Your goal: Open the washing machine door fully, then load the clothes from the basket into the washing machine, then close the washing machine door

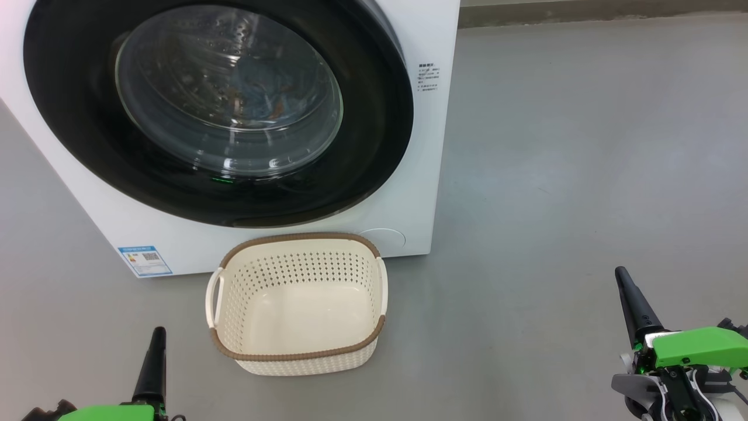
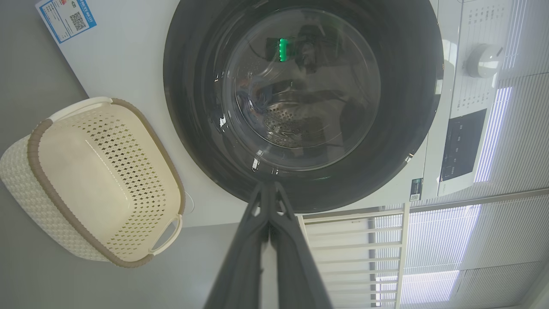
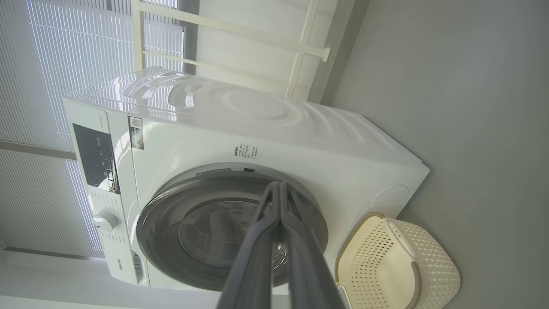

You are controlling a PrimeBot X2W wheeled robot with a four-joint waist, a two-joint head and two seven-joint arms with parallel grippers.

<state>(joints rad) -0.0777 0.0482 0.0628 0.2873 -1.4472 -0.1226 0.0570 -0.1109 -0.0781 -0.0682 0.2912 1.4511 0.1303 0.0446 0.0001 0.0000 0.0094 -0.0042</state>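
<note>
The washing machine (image 1: 409, 193) stands in front of me with its round black door (image 1: 374, 134) lying flat against its front. Behind the glass window, light-blue clothes (image 1: 266, 96) lie in the steel drum. The cream basket (image 1: 298, 301) sits on the floor before the machine, and its inside shows bare plastic. My left gripper (image 1: 156, 334) is low at the left of the basket, fingers pressed together, holding nothing. My right gripper (image 1: 620, 275) is off to the right over bare floor, also shut and holding nothing. In the wrist views the left gripper (image 2: 268, 185) and the right gripper (image 3: 279, 185) point at the door.
Grey floor (image 1: 584, 146) spreads to the right of the machine. A blue sticker (image 1: 145, 260) sits at the machine's lower left corner. A white rail frame (image 3: 300, 47) and window blinds (image 3: 51, 64) stand behind the machine. The control panel with a dial (image 2: 482, 60) is at its top.
</note>
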